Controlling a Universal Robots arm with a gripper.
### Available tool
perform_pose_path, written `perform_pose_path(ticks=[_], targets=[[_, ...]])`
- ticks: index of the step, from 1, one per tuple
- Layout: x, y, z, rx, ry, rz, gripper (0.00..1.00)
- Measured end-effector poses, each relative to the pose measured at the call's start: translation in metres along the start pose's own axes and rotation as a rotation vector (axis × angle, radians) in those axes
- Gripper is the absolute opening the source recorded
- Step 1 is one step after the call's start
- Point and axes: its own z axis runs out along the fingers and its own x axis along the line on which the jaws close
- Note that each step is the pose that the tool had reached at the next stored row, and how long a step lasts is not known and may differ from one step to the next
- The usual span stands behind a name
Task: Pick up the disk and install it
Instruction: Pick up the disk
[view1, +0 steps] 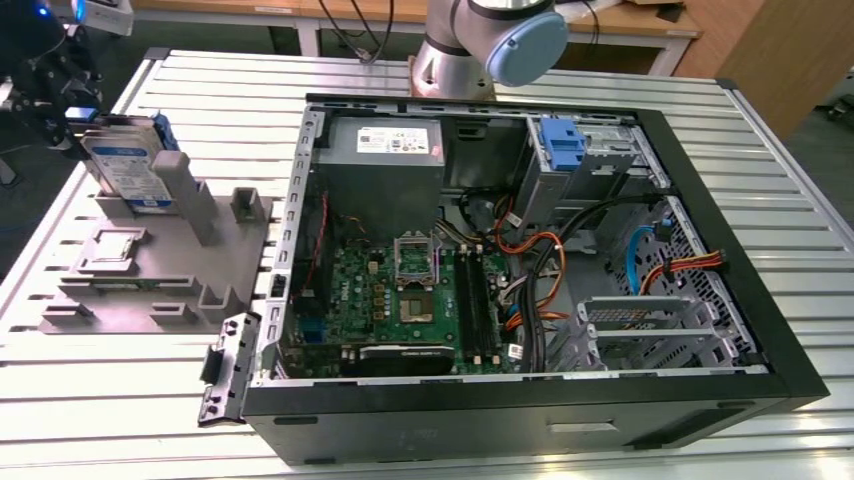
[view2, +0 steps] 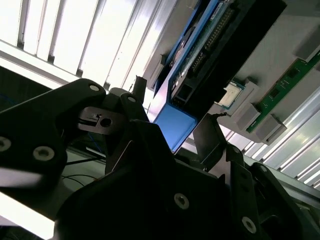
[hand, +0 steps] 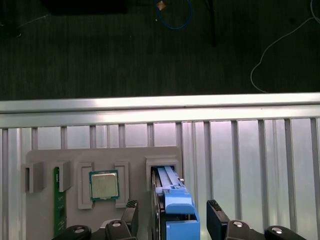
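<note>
The disk (view1: 124, 168), silver with a white-and-blue label and a blue carrier frame, stands on edge in a slot of the grey holder (view1: 160, 270) at the exterior view's left. My gripper (hand: 172, 206) is open and straddles the disk's blue end (hand: 176, 216). One black finger (hand: 131, 209) is on one side and the other finger (hand: 215, 210) on the opposite side, with a gap at each. The second wrist view has the disk (view2: 200, 50) running between the two fingertips. In the exterior view the gripper (view1: 70, 115) sits at the disk's far upper end.
An open computer case (view1: 534, 400) lies on the slatted metal table (view1: 120, 400), with motherboard (view1: 400, 290), grey power supply (view1: 384, 143) and a blue carrier in the drive bay (view1: 566, 148). The holder also carries a processor chip (hand: 104, 185) and a green memory stick (hand: 59, 210).
</note>
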Motion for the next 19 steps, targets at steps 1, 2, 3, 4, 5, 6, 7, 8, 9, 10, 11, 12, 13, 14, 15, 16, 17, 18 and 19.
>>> perform_pose_path(ticks=[1,2,3,4,5,6,7,8,9,10,11,12,13,14,15,16,17,18,19], targets=[[0.0000,0.0000,0.0001,0.0000,0.0001,0.000,0.65],[-0.0001,0.0000,0.0001,0.0002,0.0002,0.000,0.65],[-0.0001,0.0000,0.0001,0.0002,0.0003,0.000,0.65],[0.0000,0.0000,0.0001,0.0002,0.0004,0.000,0.65],[-0.0001,0.0000,0.0001,0.0002,0.0006,0.000,0.65],[-0.0001,0.0000,0.0001,0.0003,0.0006,0.000,0.65],[-0.0001,0.0000,0.0001,0.0004,0.0006,0.000,0.65],[-0.0001,0.0000,0.0002,0.0010,0.0006,0.000,0.64],[-0.0001,0.0000,0.0002,0.0019,0.0006,0.000,0.64],[0.0000,0.0000,0.0004,0.0038,0.0005,0.000,0.56],[0.0000,0.0000,0.0005,0.0062,0.0004,0.000,0.56],[0.0000,0.0000,0.0007,0.0092,0.0003,0.000,0.56],[0.0000,0.0000,0.0010,0.0120,0.0003,-0.001,0.56],[0.0000,0.0000,0.0012,0.0150,0.0003,-0.001,0.56],[0.0000,-0.0001,0.0012,0.0170,0.0003,-0.001,0.56],[0.0000,-0.0001,0.0013,0.0178,0.0002,-0.001,0.56],[0.0000,-0.0001,0.0013,0.0179,0.0002,-0.001,0.56],[0.0000,-0.0001,0.0013,0.0181,0.0002,-0.001,0.56],[0.0000,0.0000,0.0013,0.0180,0.0002,-0.001,0.56]])
